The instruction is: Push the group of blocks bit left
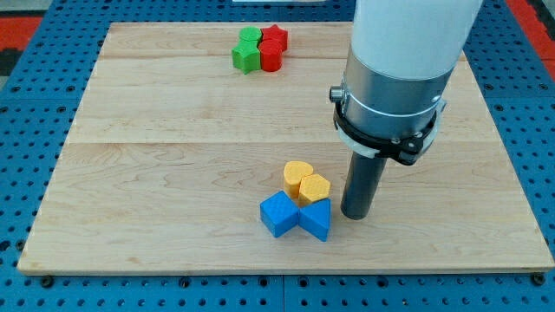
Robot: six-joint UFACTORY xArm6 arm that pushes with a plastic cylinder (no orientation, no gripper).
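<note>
Where the wooden board (173,234) comes nearest the view's bottom, a cluster of four blocks sits a little below the board's middle. Lowest are two blue blocks: a blue cube (278,214) and, touching it at its 3 o'clock, a blue triangular block (316,218). Pressed against them at about 12 o'clock are two yellow blocks, a yellow hexagonal block (314,188) and, at its 11 o'clock, a yellow heart-shaped block (297,172).

The arm carries no pincer, only a dark rod, so no open or closed state applies. My tip (356,216) rests on the board just beside the blue triangular block, at its 3 o'clock; whether they touch cannot be told.

Far off at 12 o'clock, near the board's top edge, a second cluster stands well apart: a green block (247,57), a green block behind it (250,35), a red block (270,56) and a red star-shaped block (275,36), all packed together.
</note>
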